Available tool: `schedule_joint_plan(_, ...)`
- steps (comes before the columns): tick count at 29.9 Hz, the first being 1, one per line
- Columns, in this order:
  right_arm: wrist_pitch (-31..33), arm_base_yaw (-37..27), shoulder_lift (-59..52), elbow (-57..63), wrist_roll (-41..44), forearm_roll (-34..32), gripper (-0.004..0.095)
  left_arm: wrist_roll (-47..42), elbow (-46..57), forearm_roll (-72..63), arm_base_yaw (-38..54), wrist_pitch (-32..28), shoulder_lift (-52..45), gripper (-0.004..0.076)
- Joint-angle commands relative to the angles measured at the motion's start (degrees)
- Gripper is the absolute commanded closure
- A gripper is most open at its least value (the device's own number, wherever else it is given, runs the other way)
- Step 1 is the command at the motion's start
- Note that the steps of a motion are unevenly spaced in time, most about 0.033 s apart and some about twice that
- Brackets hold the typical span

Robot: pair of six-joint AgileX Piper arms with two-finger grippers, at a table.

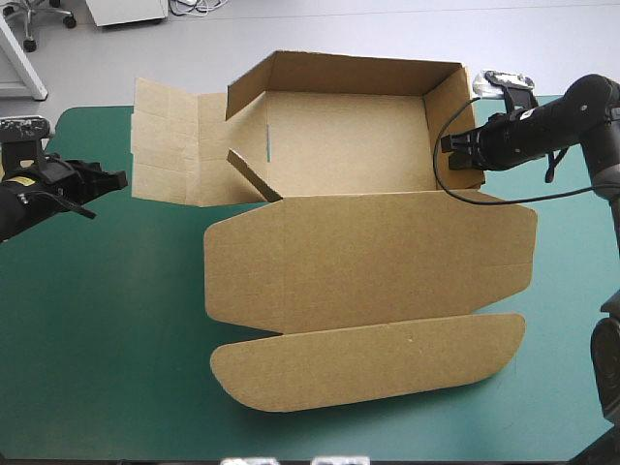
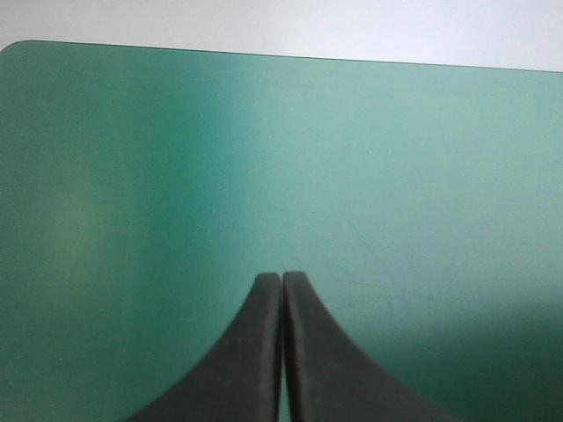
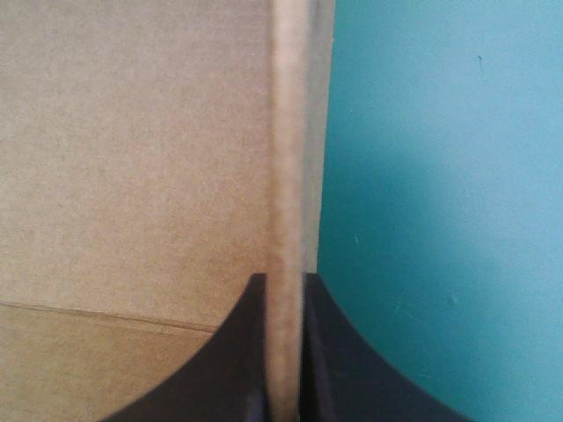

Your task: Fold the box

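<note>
Right gripper (image 3: 284, 278): on my right wrist camera its black fingers are all but pressed together, pinching the edge of the box's right wall (image 3: 287, 132). One finger sits on the board side and the other on the teal-green cover (image 3: 440, 176) side.
Hard to make out: that wall edge is a pale blur running ahead of the fingertips. In the high view the right gripper (image 1: 453, 145) merges with its dark wrist, so I cannot read the grip from there.
Cut off: the right wrist view shows only a slab of brown board beside the fingers, with one crease and no outline.
Box (image 1: 368, 262): an open tray. Its back wall (image 1: 349, 73) is raised beyond the right gripper, and the lid slopes up off the cover, nearer me than the gripper, ending in a rounded tuck flap (image 1: 368, 363).
In the tray: across the floor from the gripper, a short flap (image 1: 254, 174) leans inward at the corner.
Left panel (image 1: 170, 145): creased and lying flat outside the tray.
Left gripper (image 2: 281, 276): fingers pressed together in a point, holding nothing, with bare cover (image 2: 264, 158) and its edge ahead.
High view only: the left gripper (image 1: 114, 180) is near the left panel but clear of it, and its arm is cut off at the frame.
</note>
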Motion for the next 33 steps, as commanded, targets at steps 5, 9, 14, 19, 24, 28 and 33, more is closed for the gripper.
schedule_joint_plan(5,0.1,-0.3,-6.9,-1.9,-1.1,5.8,0.0912,0.4,-2.0,-4.9,0.2,-2.5,-1.3,0.0726)
schedule_joint_plan(9,0.1,-0.3,-9.1,-1.9,-1.1,5.8,0.0912,1.0,-2.0,-7.5,0.2,-2.4,-0.6,0.0726)
schedule_joint_plan(14,0.1,-1.4,-11.3,-1.9,-1.4,5.2,0.0912,6.9,-2.4,-18.1,0.2,-1.9,-0.3,0.0726)
schedule_joint_plan(19,0.1,-4.2,-11.4,-1.9,-0.3,4.7,0.0912,4.4,-5.8,-10.8,2.7,-4.2,-0.1,0.0726)
schedule_joint_plan(24,0.1,-4.2,-11.3,-1.8,-0.5,4.9,0.0912,-1.4,-7.5,-7.4,11.2,-4.5,1.7,0.0726)
schedule_joint_plan(28,0.1,-4.2,-11.3,-1.8,-1.1,7.1,0.0927,-1.4,-7.5,-9.2,12.7,-1.4,5.3,0.0726)
schedule_joint_plan(33,0.1,-4.2,-11.3,-1.8,-1.9,10.6,0.0927,3.2,-7.5,-16.1,12.7,1.2,9.5,0.0726)
